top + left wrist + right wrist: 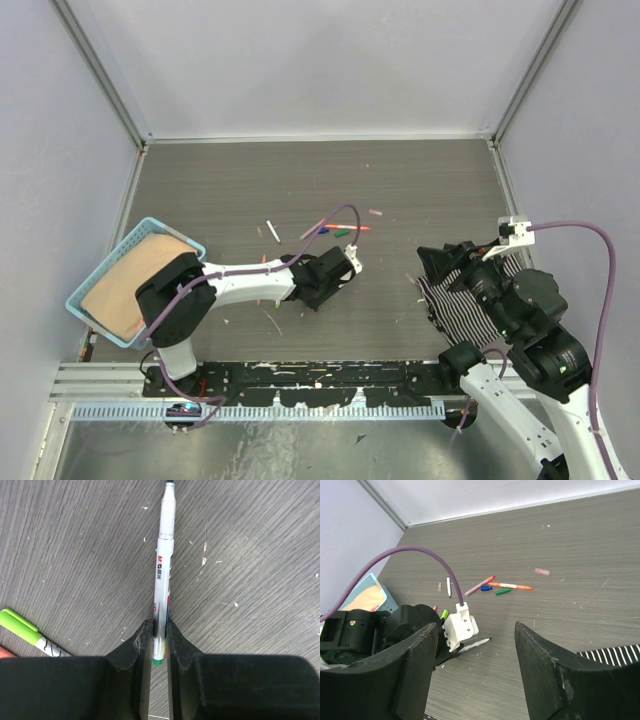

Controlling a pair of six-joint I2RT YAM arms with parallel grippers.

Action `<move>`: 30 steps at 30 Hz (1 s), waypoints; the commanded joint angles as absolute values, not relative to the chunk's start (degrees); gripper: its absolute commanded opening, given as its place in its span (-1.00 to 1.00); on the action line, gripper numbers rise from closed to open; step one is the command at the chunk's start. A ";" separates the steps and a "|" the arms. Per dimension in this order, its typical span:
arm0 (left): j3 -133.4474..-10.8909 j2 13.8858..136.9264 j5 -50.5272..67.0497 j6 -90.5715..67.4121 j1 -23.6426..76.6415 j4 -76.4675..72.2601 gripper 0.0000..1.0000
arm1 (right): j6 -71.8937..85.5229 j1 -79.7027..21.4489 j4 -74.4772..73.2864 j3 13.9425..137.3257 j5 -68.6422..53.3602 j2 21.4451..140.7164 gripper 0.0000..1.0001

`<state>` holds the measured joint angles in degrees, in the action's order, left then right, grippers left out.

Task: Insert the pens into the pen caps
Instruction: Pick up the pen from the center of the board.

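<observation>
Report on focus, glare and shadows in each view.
Top external: even, soft light, faint shadows, no glare. Left wrist: white pen crisp, its print legible; left end effector dark, showing little detail. Right wrist: right end effector looms large and slightly soft; orange pen beyond it small but sharp.

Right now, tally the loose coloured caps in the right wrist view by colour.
Blue cap: 1
Green cap: 1
Pink cap: 1
Total: 3
A pale bit beside the white pen is too small to tell.
</observation>
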<state>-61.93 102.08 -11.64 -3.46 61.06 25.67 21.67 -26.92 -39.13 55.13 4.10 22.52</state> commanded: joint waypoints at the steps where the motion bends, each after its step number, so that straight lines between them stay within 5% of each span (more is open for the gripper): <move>1: -60.10 100.28 -13.00 -3.56 61.13 25.43 -0.60 | 26.70 -26.89 -36.94 53.46 7.78 23.08 0.36; 18: -54.65 86.09 -8.19 -11.57 61.10 21.11 -0.82 | 41.44 -26.90 -29.94 43.20 6.28 27.86 0.46; 30: -51.77 77.16 -3.26 -22.03 61.14 16.44 -0.76 | 50.79 -27.03 -11.00 31.42 -3.87 33.03 0.35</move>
